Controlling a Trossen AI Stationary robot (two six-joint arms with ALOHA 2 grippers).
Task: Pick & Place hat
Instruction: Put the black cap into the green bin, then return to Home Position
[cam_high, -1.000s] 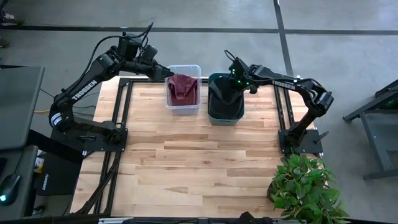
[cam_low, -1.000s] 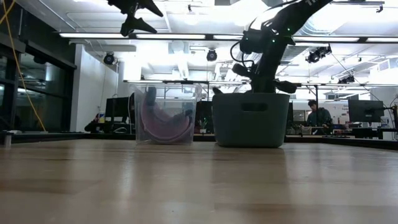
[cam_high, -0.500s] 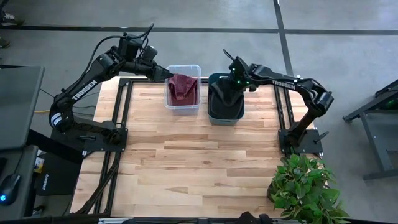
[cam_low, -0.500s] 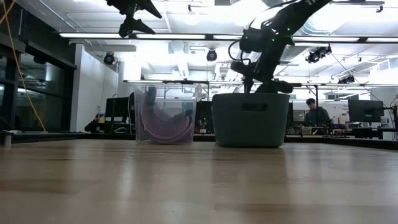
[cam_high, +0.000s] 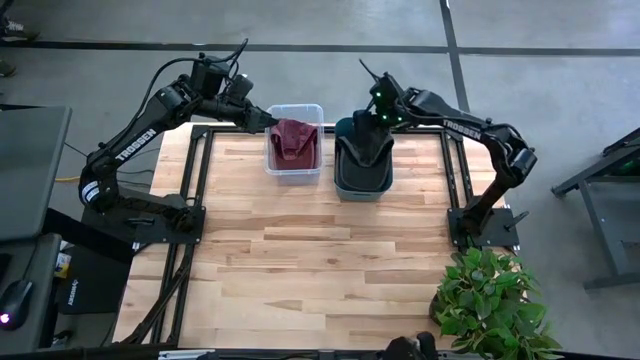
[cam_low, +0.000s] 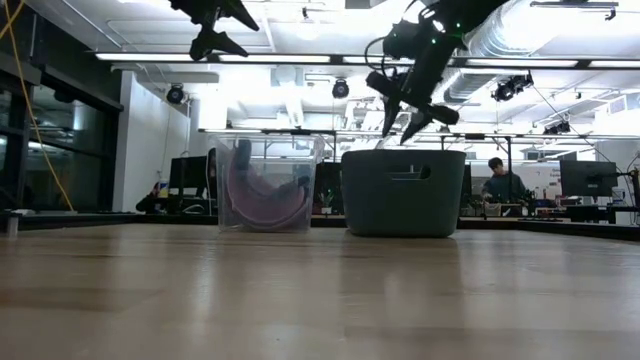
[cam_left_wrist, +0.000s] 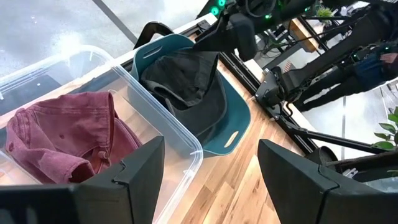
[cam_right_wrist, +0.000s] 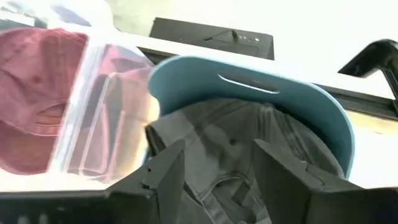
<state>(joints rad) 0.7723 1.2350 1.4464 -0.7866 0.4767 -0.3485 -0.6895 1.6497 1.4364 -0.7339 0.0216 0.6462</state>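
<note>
Placement looks done, as judged from the layout: dark grey hat (cam_high: 362, 152) is seen lying loose in the teal bin (cam_high: 342, 183); red hat (cam_high: 292, 140) is seen crumpled in the clear tub (cam_high: 311, 110) just beside it; nothing is held. Right gripper (cam_low: 408, 118) is poised above the bin rim w/ fingers spread, empty; left gripper (cam_high: 262, 118) is parked high near the tub's edge, jaws wide. Both hats are soft creased cloth; bin is matte plastic w/ a slot handle; tub is glossy, see-through; table (cam_high: 320, 270) is pale wood planks.
</note>
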